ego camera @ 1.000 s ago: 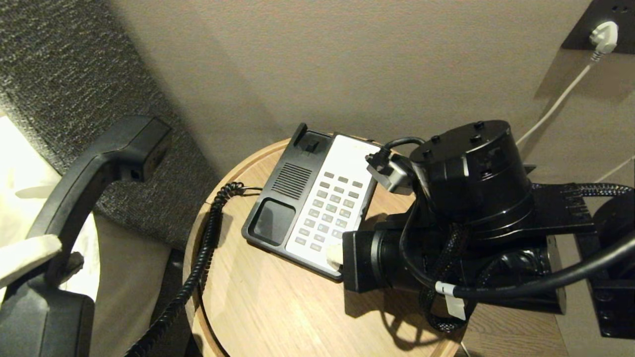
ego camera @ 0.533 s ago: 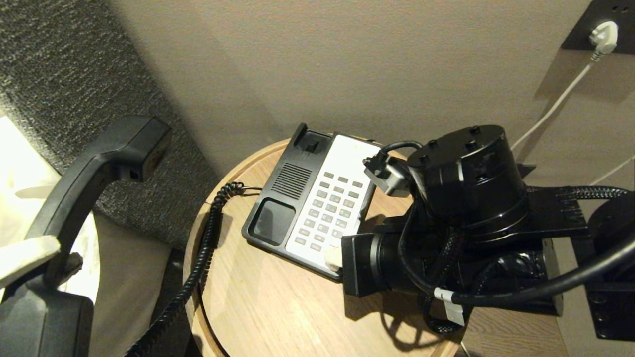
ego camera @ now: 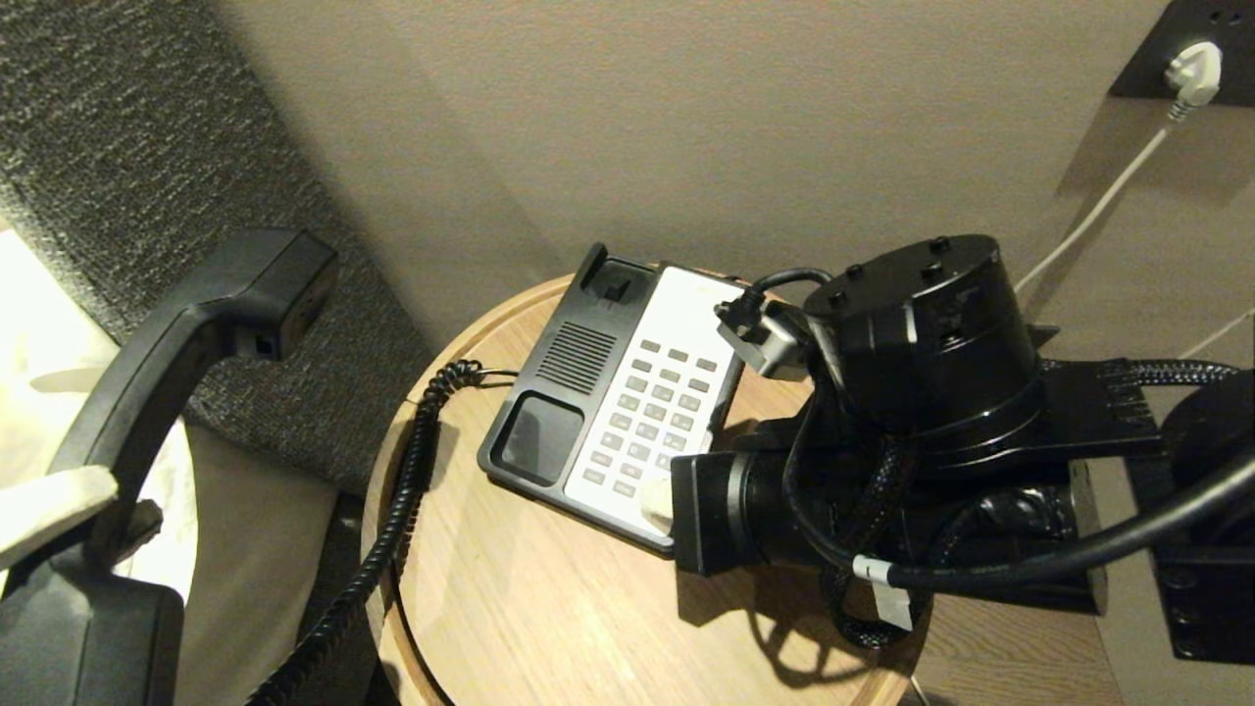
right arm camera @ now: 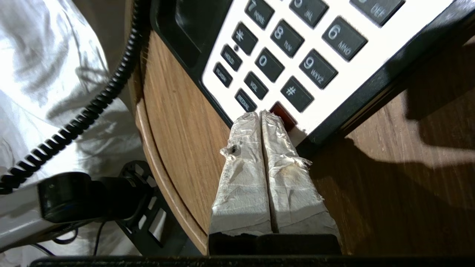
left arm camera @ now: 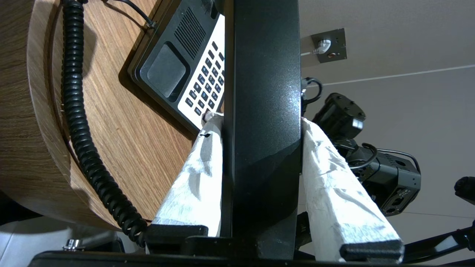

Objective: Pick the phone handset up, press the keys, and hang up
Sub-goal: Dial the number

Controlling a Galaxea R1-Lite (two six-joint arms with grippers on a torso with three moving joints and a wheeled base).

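- the phone handset (ego camera: 167,353) is up in the air off to the left of the round wooden worktop (ego camera: 529,608), well clear of the phone base (ego camera: 613,402), one blocky end pointing toward the wall.
- the left end effector (left arm camera: 259,178) pinches the handset's black grip between its two white-wrapped fingers (left arm camera: 193,185), one on each side of the bar.
- the black coiled cord (ego camera: 392,529) runs from beside the phone base along the left rim of the worktop and drops over the edge.
- the phone base sits toward the back of the worktop near the wall, black cradle side on the left, white keypad (ego camera: 652,412) on the right, cradle empty.
- the right end effector (right arm camera: 261,118) has its fingers pressed together, nothing between them, tips at the near corner of the keypad, right by a small red key (right arm camera: 284,115) just below the hash key; i can't tell if they touch it.
- a white plug (ego camera: 1191,74) sits in a dark wall socket at the far right, its white cable trailing down.
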